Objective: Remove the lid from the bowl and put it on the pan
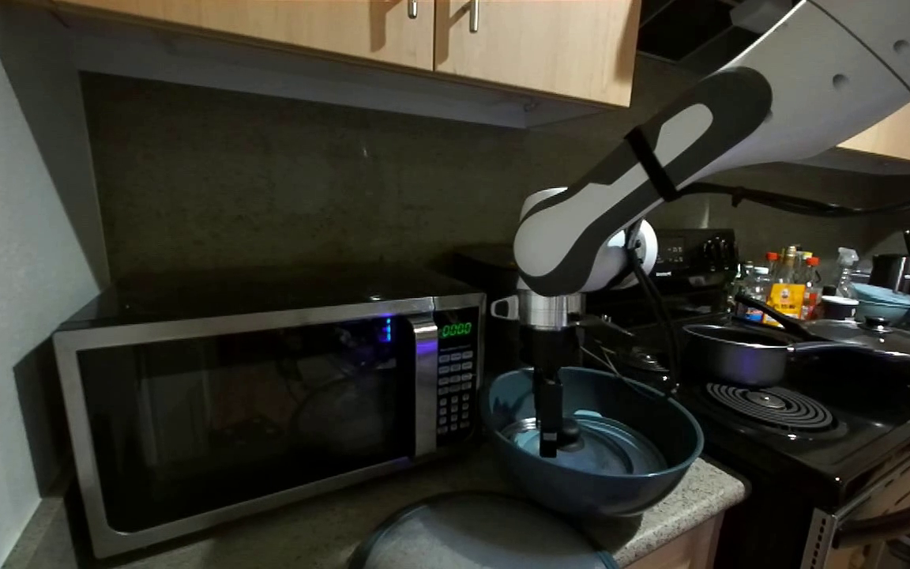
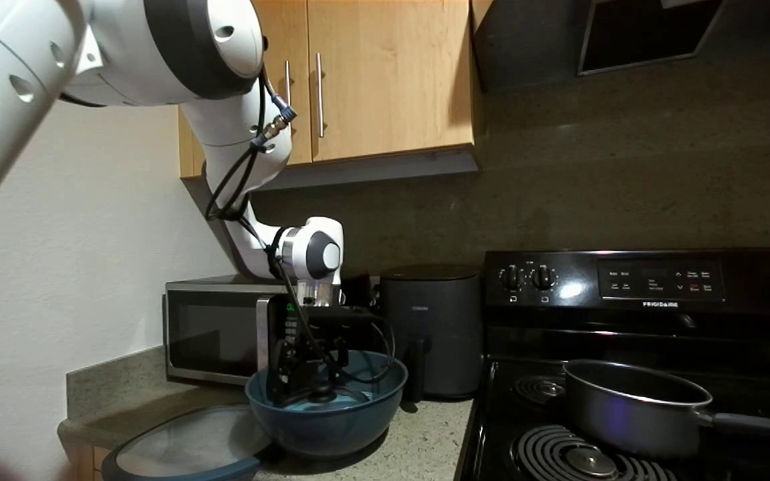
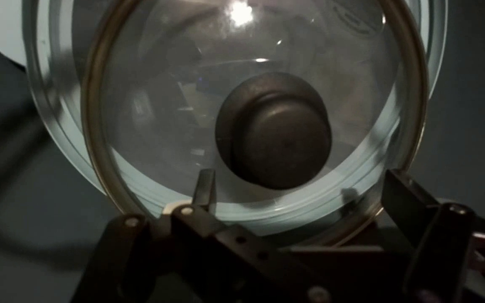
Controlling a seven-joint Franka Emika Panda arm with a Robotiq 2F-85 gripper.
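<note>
Down inside the bowl [image 2: 338, 431], on the counter [image 2: 428, 434]: the lid [image 3: 234, 63], clear with a brownish rim, dark knob [image 3: 274, 132] uppermost. Pale blue ring [image 3: 73, 143] shows around and through it; whether the two touch, cannot tell.

Gripper [image 3: 298, 184]: reaches down into the bowl. Jaws well apart, clamped on nothing.

Relation that matters: in the wrist view the knob lies ahead of the fingertips [image 3: 204, 187], toward the lid's middle, not squarely between them. Sideways it falls within the gap but off centre: close by the finger at that view's left, more room at its right. Knob is round, so no long axis to match; turning the gripper should gain little. Tip height against the knob unclear; some of the offset may be depth.

Step, as judged: lining up on the knob. Task early: lid in the bowl, none on the pan [image 2: 629, 424]. Next move likely needs a small advance toward the lid's middle and a sideways trim toward the nearer finger, then closing. Risk: an off-centre squeeze could shove the lid across the bowl.

Destination: the pan is on the stove [image 1: 881, 411], apart from the bowl, to its right in both exterior views. Large cover [image 2: 191, 444] with a blue edge, beside the bowl: taken as not the target.
</note>
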